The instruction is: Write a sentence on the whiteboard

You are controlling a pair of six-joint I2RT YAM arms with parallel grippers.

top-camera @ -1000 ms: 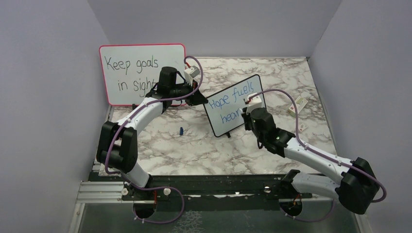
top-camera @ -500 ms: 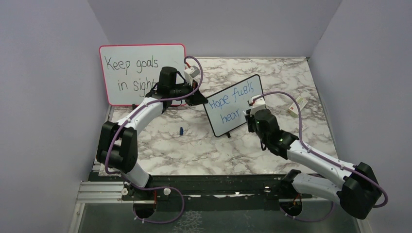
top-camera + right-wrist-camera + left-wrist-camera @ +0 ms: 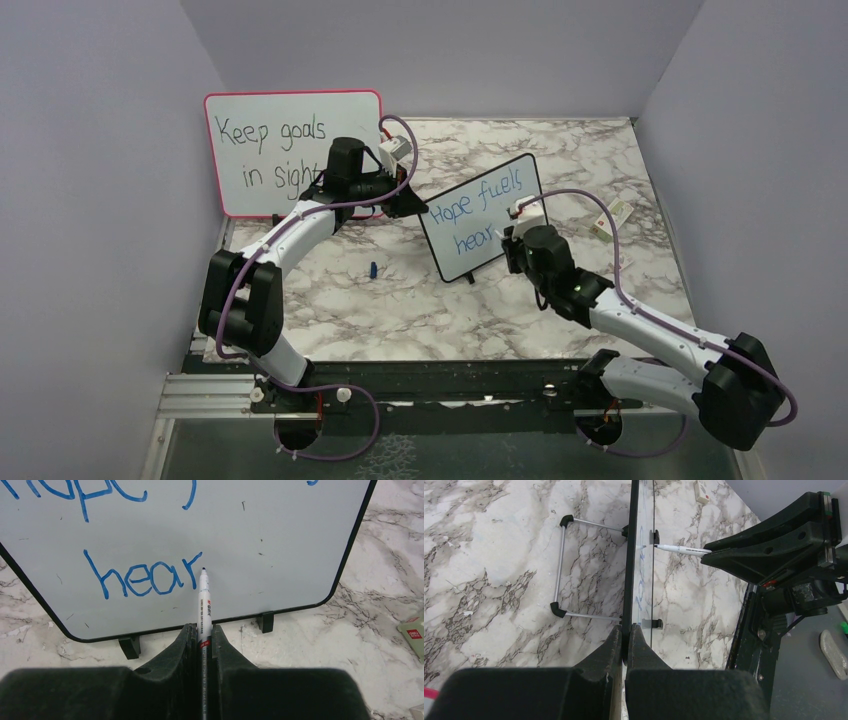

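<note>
Right gripper (image 3: 202, 627), black, two-finger: jaws clamped on a slim white marker (image 3: 204, 597) with a dark tip, the barrel running straight out between the fingers. Left gripper (image 3: 625, 632): jaws pinched on the edge of a small whiteboard (image 3: 630, 570) with a thin black rounded frame (seen edge-on from that wrist camera).

Grey-veined white marble table (image 3: 400, 300) under everything.

Larger pink-framed board (image 3: 290, 150) stands upright at the far left. It carries black handwriting, "Keep goals in sigh", with its end hidden behind the left arm.

Whiteboard stands mid-table, right of the pink board, tilted back on two little black feet, its face toward the right arm. A bent wire stand (image 3: 559, 565) lies on the marble behind it.

Blue sentence (image 3: 145, 577) reads "Hope fuels" on the top line and "hear" on the second. Marker tip sits just right of the "r", at the board face; contact cannot be told.

Two small white boxes (image 3: 612, 215) near the right wall. Tiny blue cap-like piece (image 3: 372, 270) on the marble, left of the whiteboard.
</note>
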